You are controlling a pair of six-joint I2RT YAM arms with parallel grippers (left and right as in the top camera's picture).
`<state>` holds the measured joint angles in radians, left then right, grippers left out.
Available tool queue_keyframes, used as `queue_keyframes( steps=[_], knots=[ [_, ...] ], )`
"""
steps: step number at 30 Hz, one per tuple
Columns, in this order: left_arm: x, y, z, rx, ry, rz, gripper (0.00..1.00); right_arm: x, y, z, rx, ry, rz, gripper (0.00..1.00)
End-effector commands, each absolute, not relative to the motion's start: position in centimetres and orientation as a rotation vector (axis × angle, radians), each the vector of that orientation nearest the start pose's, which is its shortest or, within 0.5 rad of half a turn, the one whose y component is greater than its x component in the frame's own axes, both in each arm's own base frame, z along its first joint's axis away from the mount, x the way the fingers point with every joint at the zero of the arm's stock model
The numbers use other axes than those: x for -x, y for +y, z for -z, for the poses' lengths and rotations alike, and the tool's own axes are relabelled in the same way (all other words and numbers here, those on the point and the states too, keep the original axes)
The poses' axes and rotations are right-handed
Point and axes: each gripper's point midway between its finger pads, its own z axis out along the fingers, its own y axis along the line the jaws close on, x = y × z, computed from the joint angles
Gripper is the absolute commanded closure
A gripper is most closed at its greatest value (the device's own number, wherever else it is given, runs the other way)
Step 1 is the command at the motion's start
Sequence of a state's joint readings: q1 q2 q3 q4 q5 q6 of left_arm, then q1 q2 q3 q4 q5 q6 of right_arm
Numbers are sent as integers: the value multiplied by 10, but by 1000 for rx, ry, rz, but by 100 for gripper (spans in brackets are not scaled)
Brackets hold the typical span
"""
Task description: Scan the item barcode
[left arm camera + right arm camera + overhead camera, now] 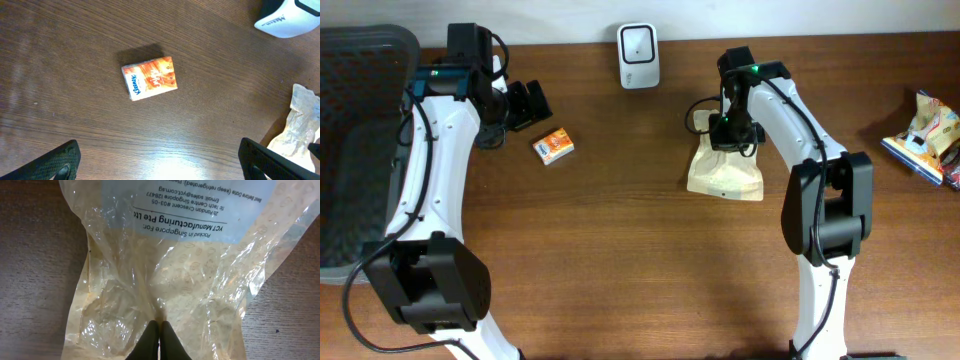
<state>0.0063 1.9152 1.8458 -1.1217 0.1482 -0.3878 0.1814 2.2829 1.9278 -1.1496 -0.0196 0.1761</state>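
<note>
A clear, cream-tinted plastic bag (725, 172) with a printed blue label (190, 205) lies on the wooden table right of centre. My right gripper (728, 128) sits over its far end, and in the right wrist view this gripper (159, 330) is shut, its fingertips pinching a fold of the bag (175, 255). No barcode shows on the bag. The white scanner (638, 56) stands at the table's back edge, left of the bag. My left gripper (528, 105) is open just behind a small orange Kleenex box (553, 146); nothing lies between its fingers (60, 162).
A dark mesh basket (355, 120) fills the far left. A colourful snack pack (928, 138) lies at the right edge. In the left wrist view the Kleenex box (150, 78) lies flat, with the scanner (287, 17) and the bag (297, 130) at the right.
</note>
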Motion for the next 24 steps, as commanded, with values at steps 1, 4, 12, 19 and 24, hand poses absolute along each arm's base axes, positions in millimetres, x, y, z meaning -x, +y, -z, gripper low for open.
queue_keyframes(
  steps=[1, 4, 12, 19, 24],
  knots=[
    [-448, -21, -182, 490, 2728, 292, 1, -451, 88, -35, 16, 3094, -48, 96],
    [-448, -21, -182, 491, 2728, 292, 1, -449, 87, -34, 15, 3100, -46, 47],
    [-448, -21, -182, 491, 2728, 291, 1, -434, 84, 0, 9, 3139, -36, 2],
    [-448, -21, -182, 491, 2728, 292, 1, -430, 81, 29, -104, 3114, -18, 2],
    [-448, -21, -182, 491, 2728, 292, 1, -420, 78, 48, -149, 3120, -5, 7]
  ],
)
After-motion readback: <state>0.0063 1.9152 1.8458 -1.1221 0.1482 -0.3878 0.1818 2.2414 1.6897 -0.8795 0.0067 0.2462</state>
